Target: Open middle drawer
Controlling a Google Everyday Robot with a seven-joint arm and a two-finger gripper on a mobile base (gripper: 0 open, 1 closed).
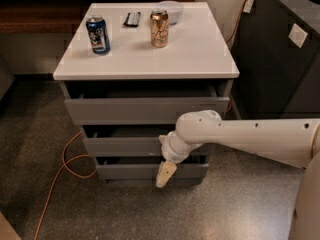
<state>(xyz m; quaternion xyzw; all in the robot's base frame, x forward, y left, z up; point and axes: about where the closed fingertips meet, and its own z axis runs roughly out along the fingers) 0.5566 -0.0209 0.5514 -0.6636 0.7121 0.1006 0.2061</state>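
The grey cabinet has three drawer fronts under a white top (pixel 200 54). The middle drawer (pixel 122 146) is the second front; a dark gap shows above its panel. The white arm comes in from the right and bends in front of the drawer's right half. My gripper (pixel 165 174) hangs pointing down from the wrist, in front of the lowest drawer front (pixel 130 171), just below the middle drawer's lower edge. The top drawer (pixel 145 109) sits slightly out.
On the white top stand a blue can (pixel 98 35), a bronze can (pixel 159 28), a black-and-silver snack packet and a white bowl (pixel 170 10). An orange cable (pixel 65 169) loops on the speckled floor at the left. A dark cabinet (pixel 280 59) stands at the right.
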